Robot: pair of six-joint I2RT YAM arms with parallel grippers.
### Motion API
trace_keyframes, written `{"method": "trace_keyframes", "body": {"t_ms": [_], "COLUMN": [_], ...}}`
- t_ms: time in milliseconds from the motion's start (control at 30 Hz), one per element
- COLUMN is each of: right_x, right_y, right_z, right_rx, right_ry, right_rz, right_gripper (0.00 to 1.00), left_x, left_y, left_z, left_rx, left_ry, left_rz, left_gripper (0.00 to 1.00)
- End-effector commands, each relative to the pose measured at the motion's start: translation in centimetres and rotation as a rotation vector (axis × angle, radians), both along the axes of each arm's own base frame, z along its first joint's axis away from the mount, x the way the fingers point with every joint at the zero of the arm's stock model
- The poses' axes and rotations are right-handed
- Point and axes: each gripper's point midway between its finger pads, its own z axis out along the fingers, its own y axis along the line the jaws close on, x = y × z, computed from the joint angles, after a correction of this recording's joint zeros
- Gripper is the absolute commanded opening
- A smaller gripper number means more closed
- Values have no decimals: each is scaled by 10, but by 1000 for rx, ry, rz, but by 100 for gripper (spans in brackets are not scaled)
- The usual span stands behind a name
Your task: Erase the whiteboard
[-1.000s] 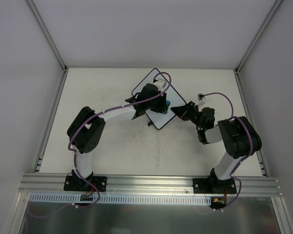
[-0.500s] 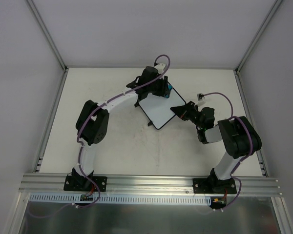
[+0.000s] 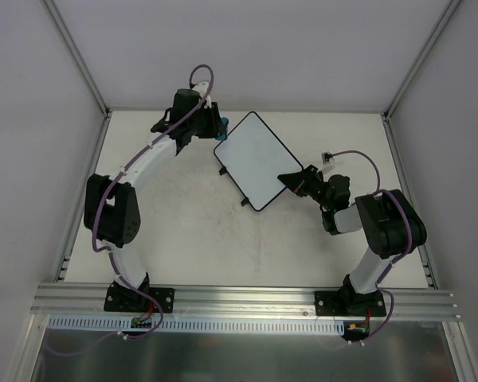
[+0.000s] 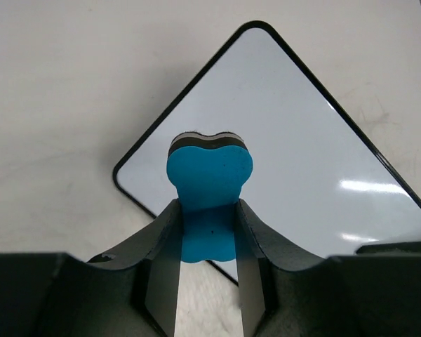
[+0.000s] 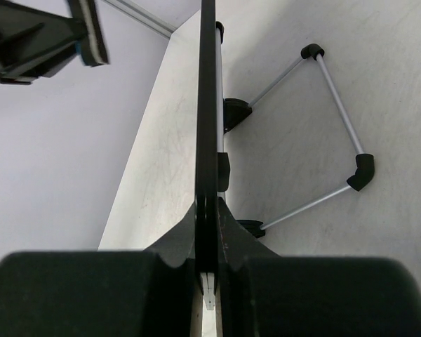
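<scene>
I count one whiteboard [image 3: 255, 159], one blue eraser [image 4: 209, 175], one small pale piece [image 3: 327, 157] and one tabletop [image 3: 183, 239]. I have two grippers: one left gripper [image 4: 207, 214], one right gripper [image 5: 209, 210]. Two black tabs [image 3: 222, 170] show on the whiteboard's edge.

Your whiteboard [image 4: 302, 154]: glossy, smooth, catching glare. Eraser [image 4: 209, 172]: matt blue foam, dark backing. Table [image 4: 70, 105]: matt, scuffed.

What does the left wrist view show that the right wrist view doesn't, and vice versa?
Left wrist only: the face of the flat white, black-rimmed whiteboard, free of marks, and the blue bow-tie foam eraser clamped in the left gripper. Right wrist only: the right gripper shut on its edge, and a silver wire frame with black corner caps beside it. Shared: the whiteboard.
</scene>
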Motion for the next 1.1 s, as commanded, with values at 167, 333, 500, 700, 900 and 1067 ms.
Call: {"method": "trace_keyframes", "body": {"t_ms": [167,333,500,700,900,1067], "right_x": [1,1,1,0,1,0], "right_y": [14,14,13,14,13,14], "right_z": [36,38,38,38,38,38], "right_rx": [49,50,52,51,52,52], "right_ry": [-152,-154,-154,-153,-154,-154], "right_rz": [60,60,58,60,57,60], "right_gripper": [0,0,0,0,0,0], "left_x": [-54,-76,-88,-87,-87,-89], "left_y": [81,105,115,115,127,134], "left_z": [-54,-97,-122,-134,-143,-154], "left_rx": [119,211,263,283,338,364], "left_ry": [241,330,380,410,443,485], "left_rz": [194,239,251,241,272,272], "left_gripper": [0,0,0,1,16,16]}}
